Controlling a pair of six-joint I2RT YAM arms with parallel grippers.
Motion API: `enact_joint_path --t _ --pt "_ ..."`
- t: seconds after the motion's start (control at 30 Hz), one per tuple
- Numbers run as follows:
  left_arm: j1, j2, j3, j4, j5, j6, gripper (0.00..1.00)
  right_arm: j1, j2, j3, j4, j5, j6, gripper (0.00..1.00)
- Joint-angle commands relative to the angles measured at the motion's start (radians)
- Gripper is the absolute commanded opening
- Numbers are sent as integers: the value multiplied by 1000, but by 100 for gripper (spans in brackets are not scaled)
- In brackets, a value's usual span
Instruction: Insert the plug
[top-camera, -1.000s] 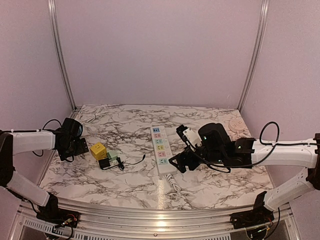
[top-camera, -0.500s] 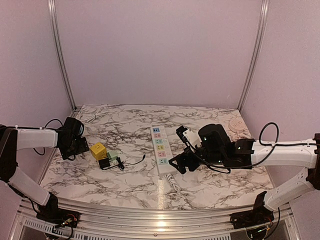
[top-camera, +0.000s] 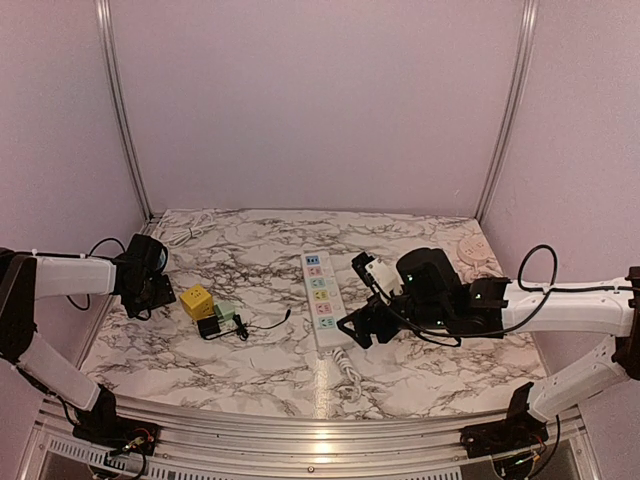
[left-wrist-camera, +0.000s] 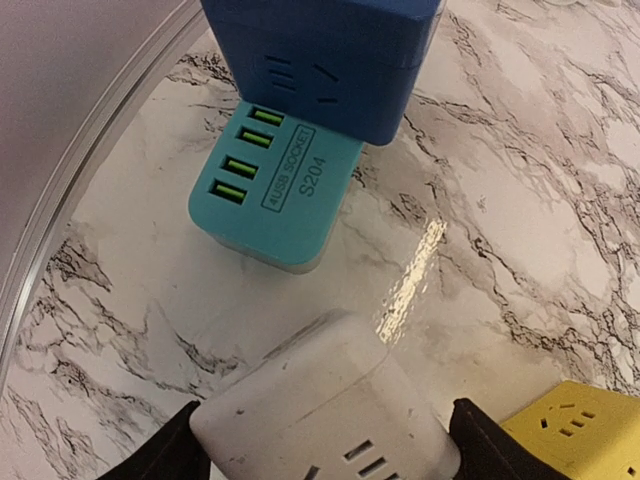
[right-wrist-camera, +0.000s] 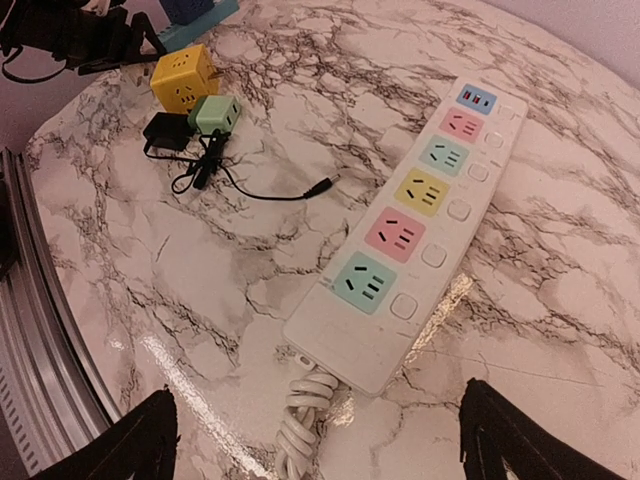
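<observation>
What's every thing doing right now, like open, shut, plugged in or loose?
white power strip with coloured sockets, lying flat, all sockets empty
white cube adapter, between left gripper jaws, grip unclear
yellow cube adapter, lying loose
black adapter with cable, unplugged, loose
right gripper, jaws open, empty

Left arm (top-camera: 65, 278) and right arm (top-camera: 575, 300): white tubular links, black joint housings, black bases (top-camera: 100, 425) at the near rail. Thin black cables (top-camera: 100, 243) loop off each forearm, and a green light (top-camera: 410, 272) shows on the right wrist housing. Fingers (right-wrist-camera: 500, 440) are matte black and wedge-shaped.
</observation>
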Motion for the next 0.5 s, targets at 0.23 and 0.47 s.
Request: enact_joint_path --t 0.23,0.47 --pt "5 -54 2 -18 23 -19 48 -6 23 24 0 -13 1 94" --pt "5 -169 -4 -49 42 -17 28 -7 34 34 7 -16 -8 94"
